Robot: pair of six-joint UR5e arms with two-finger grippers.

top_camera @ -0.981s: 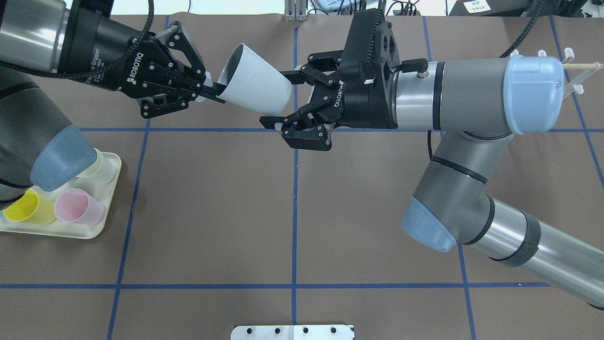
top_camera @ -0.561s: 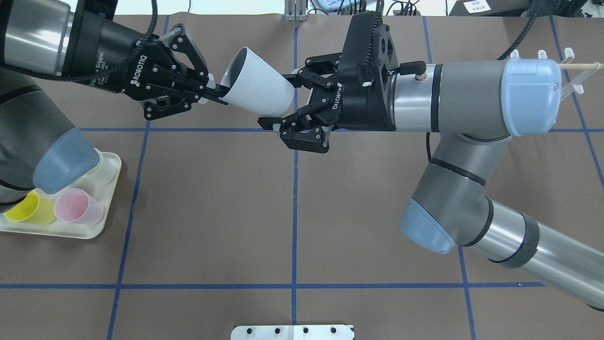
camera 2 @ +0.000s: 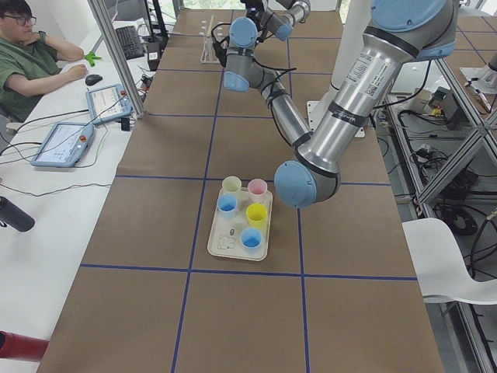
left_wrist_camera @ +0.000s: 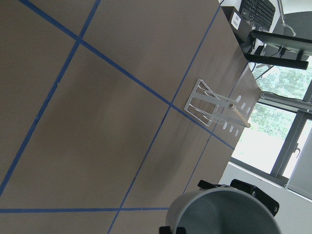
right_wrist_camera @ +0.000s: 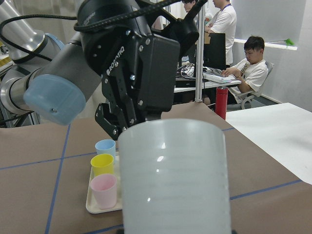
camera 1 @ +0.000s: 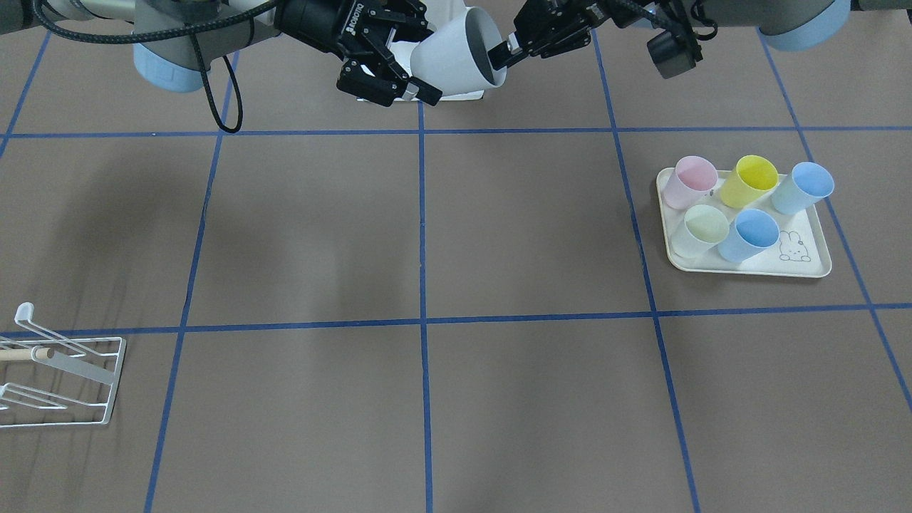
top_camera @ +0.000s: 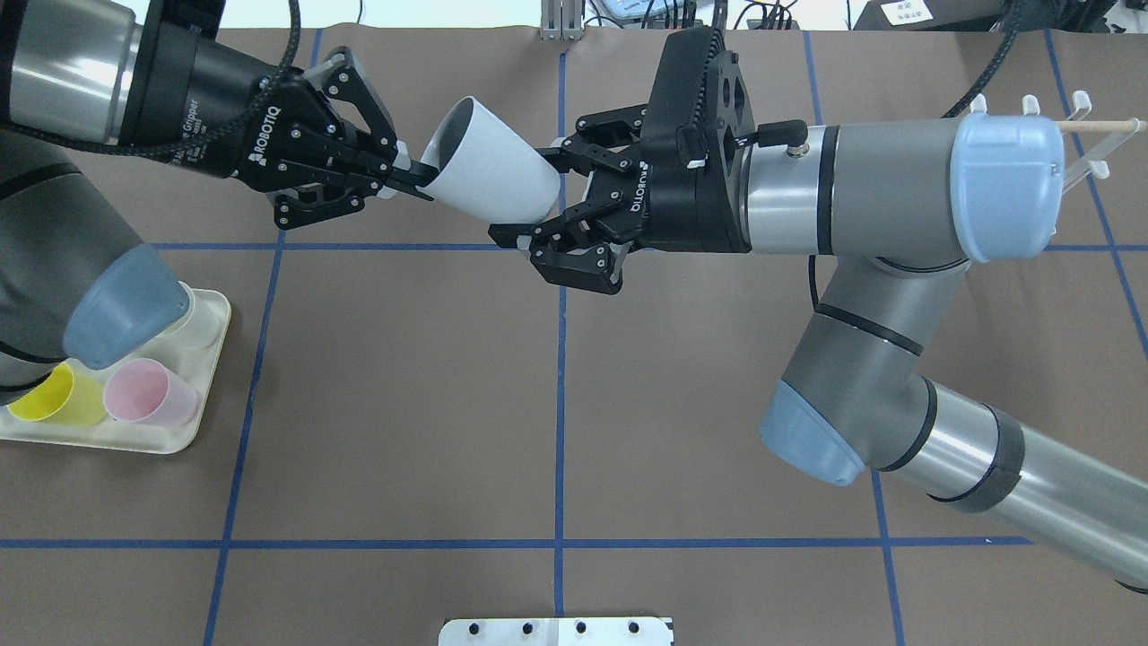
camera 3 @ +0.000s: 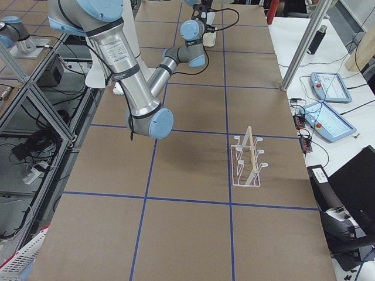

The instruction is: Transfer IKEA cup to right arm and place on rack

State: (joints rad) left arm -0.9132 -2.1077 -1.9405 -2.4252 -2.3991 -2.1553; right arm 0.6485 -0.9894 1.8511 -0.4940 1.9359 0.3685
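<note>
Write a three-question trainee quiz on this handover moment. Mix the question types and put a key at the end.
1. Multiple choice: what grips the white cup at its rim? A) the left claw B) a person's hand C) nothing
2. True or false: the right claw has closed, with one finger on either side of the cup's base.
3. Count: how many cups stand on the tray?

Key: 1. A. 2. True. 3. Five.
</note>
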